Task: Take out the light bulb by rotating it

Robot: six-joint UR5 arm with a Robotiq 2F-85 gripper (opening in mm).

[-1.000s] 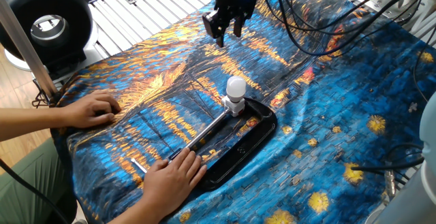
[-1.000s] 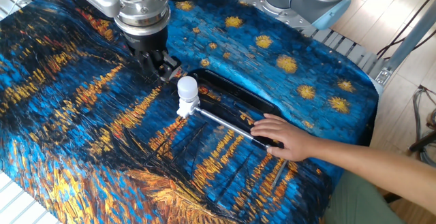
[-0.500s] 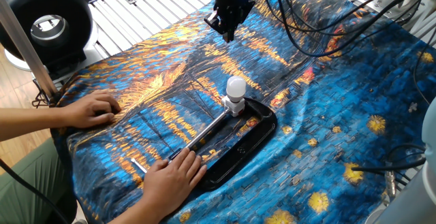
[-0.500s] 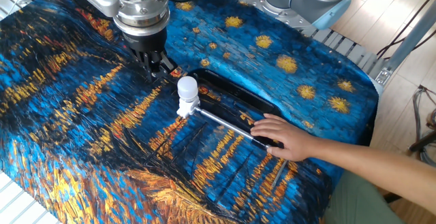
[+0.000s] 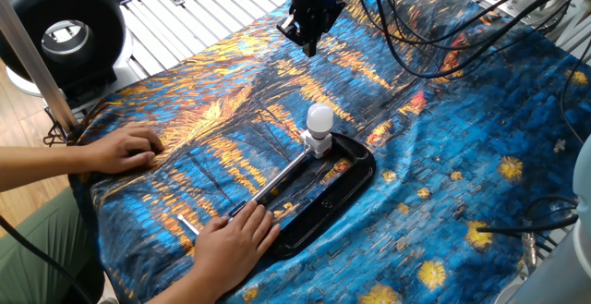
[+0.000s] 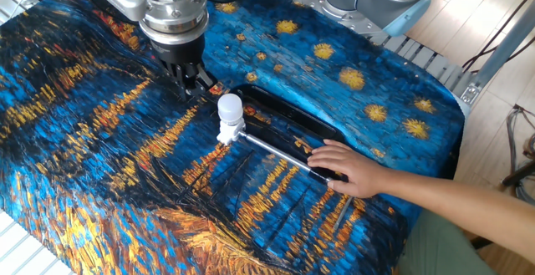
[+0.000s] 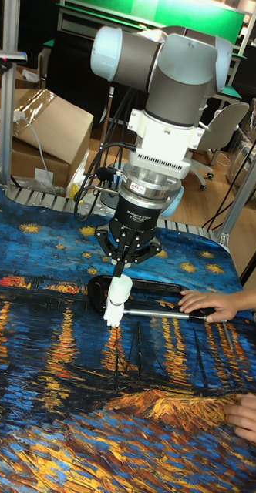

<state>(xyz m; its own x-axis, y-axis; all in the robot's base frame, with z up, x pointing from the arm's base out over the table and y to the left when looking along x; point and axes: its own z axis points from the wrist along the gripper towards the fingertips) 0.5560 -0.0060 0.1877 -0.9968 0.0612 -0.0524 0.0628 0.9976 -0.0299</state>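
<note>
The light bulb [image 5: 319, 117] stands upright in its white socket [image 5: 318, 144], the gripper [image 5: 307, 43] hovering apart behind it, fingers pressed together.

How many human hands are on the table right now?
2. One hand presses on the metal rod at the black frame. The other hand lies flat on the cloth, apart.

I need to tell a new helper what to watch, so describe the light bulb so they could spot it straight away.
Look at the blue and orange painted cloth covering the table and find the black frame near its middle. At the frame's far end a metal rod ends in a small white socket block. The light bulb stands upright in it, the only round frosted white globe there.
</note>
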